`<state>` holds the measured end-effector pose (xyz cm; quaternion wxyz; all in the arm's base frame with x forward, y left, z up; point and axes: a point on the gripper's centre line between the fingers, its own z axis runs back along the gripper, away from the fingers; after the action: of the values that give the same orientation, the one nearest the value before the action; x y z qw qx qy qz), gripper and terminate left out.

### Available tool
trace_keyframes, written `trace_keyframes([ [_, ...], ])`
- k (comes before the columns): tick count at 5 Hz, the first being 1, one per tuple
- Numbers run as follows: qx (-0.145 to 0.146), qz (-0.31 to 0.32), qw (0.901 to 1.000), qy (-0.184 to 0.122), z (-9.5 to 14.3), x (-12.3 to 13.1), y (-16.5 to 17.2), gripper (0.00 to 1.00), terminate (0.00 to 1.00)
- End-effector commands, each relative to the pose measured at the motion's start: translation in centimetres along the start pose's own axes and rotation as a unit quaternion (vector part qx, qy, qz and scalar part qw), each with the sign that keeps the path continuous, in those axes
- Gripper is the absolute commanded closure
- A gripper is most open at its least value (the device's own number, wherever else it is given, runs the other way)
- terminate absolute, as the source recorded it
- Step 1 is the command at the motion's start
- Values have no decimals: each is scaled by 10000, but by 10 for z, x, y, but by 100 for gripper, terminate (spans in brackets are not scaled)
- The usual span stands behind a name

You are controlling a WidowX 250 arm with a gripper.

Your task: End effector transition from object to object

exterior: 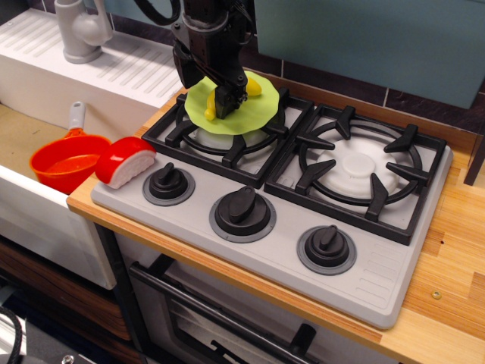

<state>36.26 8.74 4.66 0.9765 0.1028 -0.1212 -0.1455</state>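
Jaws state unreadable from this angle, end effector (pixel 226 102) down over green plate (pixel 233 104) on left burner grate (pixel 227 129), beside yellow item (pixel 254 89); red-white piece (pixel 125 161) at stove (pixel 303 250) corner.

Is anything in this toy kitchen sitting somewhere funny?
Yes. A green plate sits right on the left burner, with the gripper down on it beside something yellow. A red and white toy hangs over the stove's corner, next to an orange pot in the sink.

Plate (pixel 261 114) on stove's (pixel 379 288) left burner (pixel 227 144)
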Motion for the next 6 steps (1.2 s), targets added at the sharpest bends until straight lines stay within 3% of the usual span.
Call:
trace_keyframes([
  [1, 0, 0, 10000, 0, 0, 0, 0, 0, 0],
  [2, -130, 89, 9999, 26, 18, -2, 3, 0, 0],
  [4, -24, -60, 9996, 257, 59, 6, 13, 0, 0],
  [6, 88, -162, 9991, 377, 66, -25, 29, 0, 0],
])
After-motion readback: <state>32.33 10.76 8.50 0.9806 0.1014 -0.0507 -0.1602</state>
